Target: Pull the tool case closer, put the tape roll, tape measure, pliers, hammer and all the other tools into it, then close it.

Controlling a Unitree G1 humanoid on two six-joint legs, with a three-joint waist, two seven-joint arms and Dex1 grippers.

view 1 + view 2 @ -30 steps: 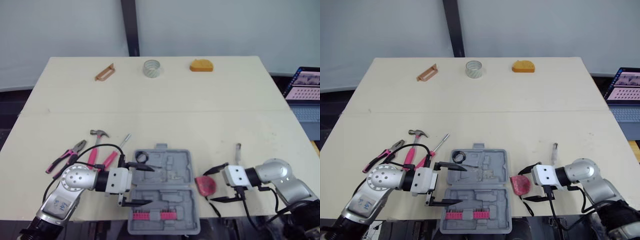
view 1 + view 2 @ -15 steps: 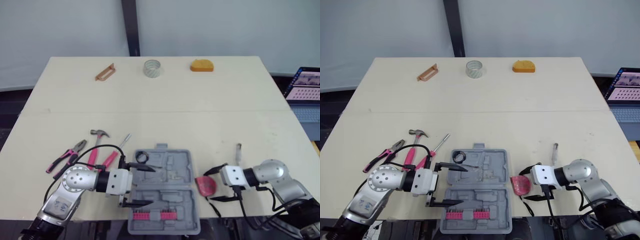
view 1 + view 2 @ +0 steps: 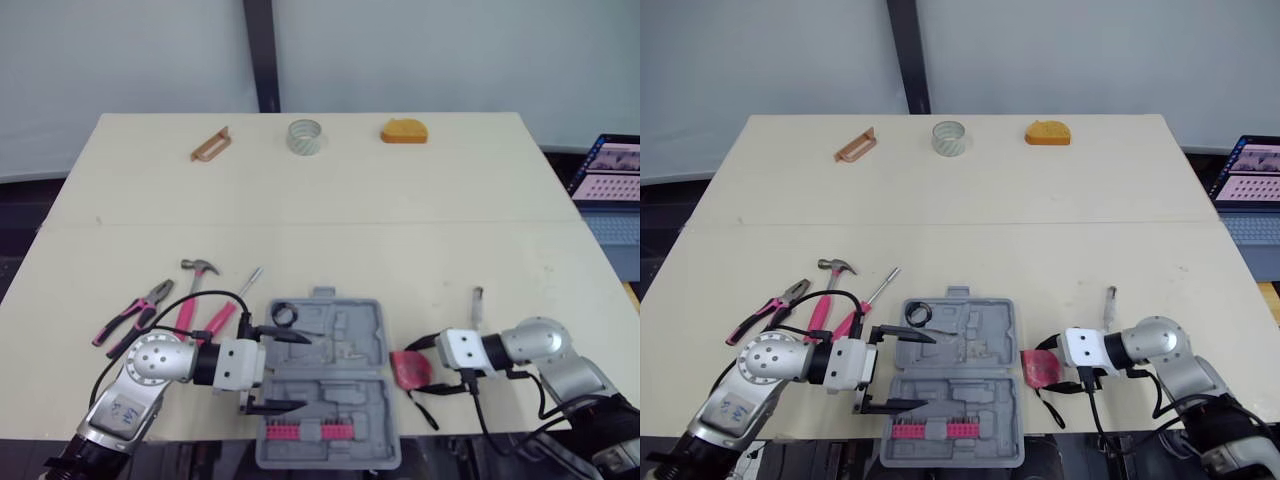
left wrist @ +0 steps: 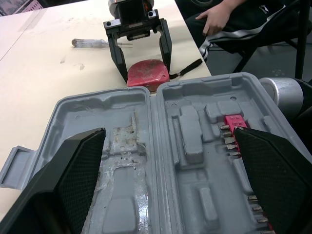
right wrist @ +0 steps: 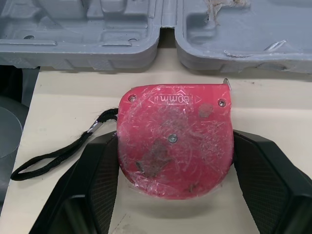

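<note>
The grey tool case (image 3: 340, 345) lies open at the table's front edge, with a pink bit strip (image 3: 305, 432) in its near half. My left gripper (image 3: 285, 370) is open, its fingers straddling the case's left side. Just right of the case sits the red tape measure (image 5: 173, 146), and my right gripper (image 3: 413, 369) is closing on it, one finger (image 5: 100, 180) against each side. Pliers (image 3: 130, 318), a hammer (image 3: 193, 285) and a pink screwdriver (image 3: 232, 305) lie left of the case. The tape roll (image 3: 304, 136) stands at the far edge.
An orange tool (image 3: 403, 131) and a brown piece (image 3: 210, 144) lie along the far edge. A small screwdriver (image 3: 477, 302) rests beyond my right gripper. A laptop (image 3: 610, 170) is off the table's right side. A person's hand (image 4: 219, 17) is beyond the table's front edge.
My right gripper has slid left around the red tape measure and its fingers have narrowed onto it. The left gripper has stayed in place, open.
</note>
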